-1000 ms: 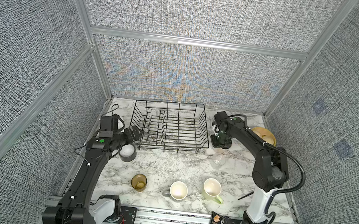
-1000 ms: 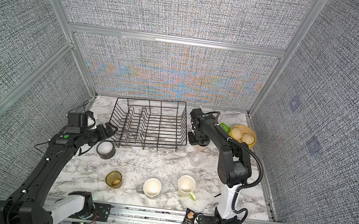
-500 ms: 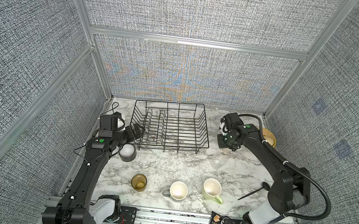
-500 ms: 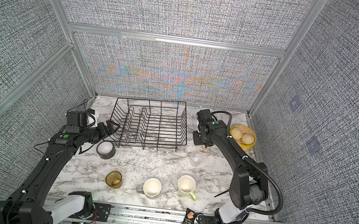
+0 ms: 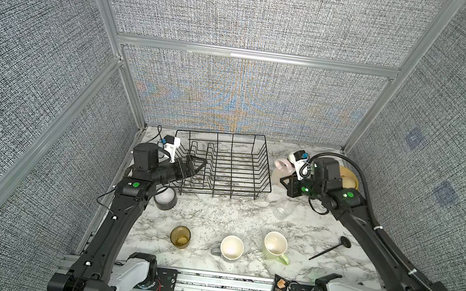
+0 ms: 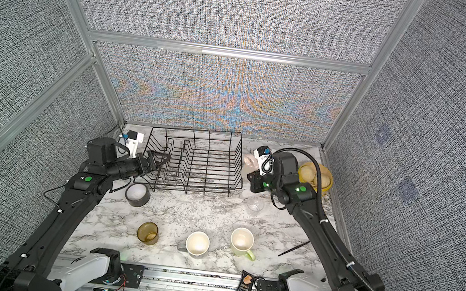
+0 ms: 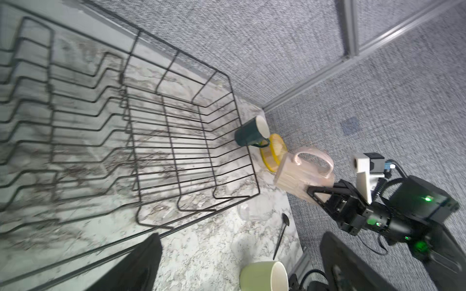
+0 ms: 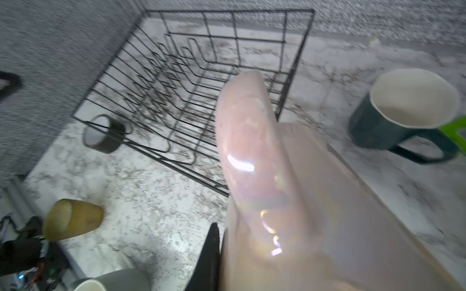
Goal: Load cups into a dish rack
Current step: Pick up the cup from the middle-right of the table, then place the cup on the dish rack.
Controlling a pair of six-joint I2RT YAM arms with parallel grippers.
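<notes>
1. The marble surface (image 5: 217,214) carried everything.
2. The black wire dish rack (image 5: 221,133) stood at the back, empty.
3. A yellow bowl (image 6: 327,179) at back right held bread rolls.
4. The tall pink mug (image 7: 300,173) hung tilted just beside the rack's right side, pinched at one end by the nearly closed right fingers (image 5: 287,182). Glazed and likely heavy, slippery and breakable, it probably needs a firm hold on its wall or handle.
5. The teal mug (image 7: 249,133), green mug (image 5: 273,246), grey mug (image 5: 231,248), amber tumbler (image 5: 180,236) and clear glass (image 5: 282,209) stood empty outside the rack.
6. The left fingers (image 5: 197,163) gaped wide over the rack's left edge, holding nothing.
</notes>
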